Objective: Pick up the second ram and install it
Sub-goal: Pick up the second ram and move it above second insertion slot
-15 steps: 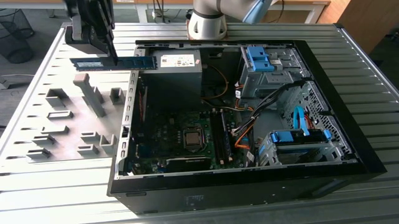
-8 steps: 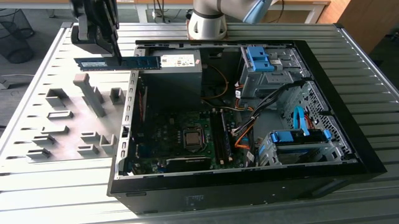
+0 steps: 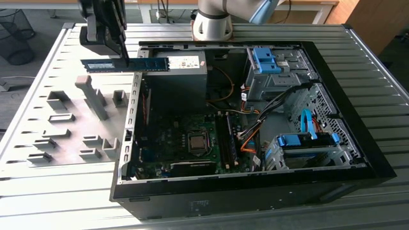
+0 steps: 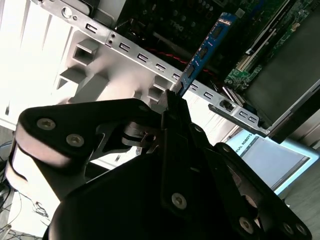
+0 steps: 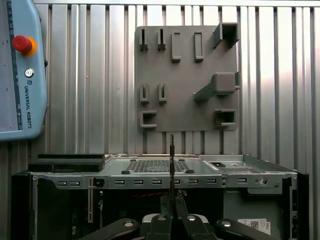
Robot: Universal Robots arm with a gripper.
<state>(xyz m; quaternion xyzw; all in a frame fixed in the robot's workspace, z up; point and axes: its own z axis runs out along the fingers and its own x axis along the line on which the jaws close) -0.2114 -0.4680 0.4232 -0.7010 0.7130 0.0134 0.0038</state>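
the second ram (image 3: 152, 64) hangs level in the air, pinched near its middle by the claw (image 3: 120, 57), whose fingers are drawn narrow on it. it sits over the open computer case's (image 3: 243, 199) side wall, beside the power supply (image 3: 179, 86); the grey holder board (image 3: 118, 122) lies alongside on the desk (image 3: 51, 201).

Second ram (image 3: 150, 64): long, narrow blue-green board with a row of dark chips. Clamped near mid-length in my gripper (image 3: 125, 60), lifted clear, long axis level, standing on its long edge. Exterior view: 10 o'clock of frame, spanning the side wall of the open computer case (image 3: 135, 100) at the case's 11 o'clock corner. First wrist view: ram (image 5: 171, 150) edge-on, a thin dark strip.
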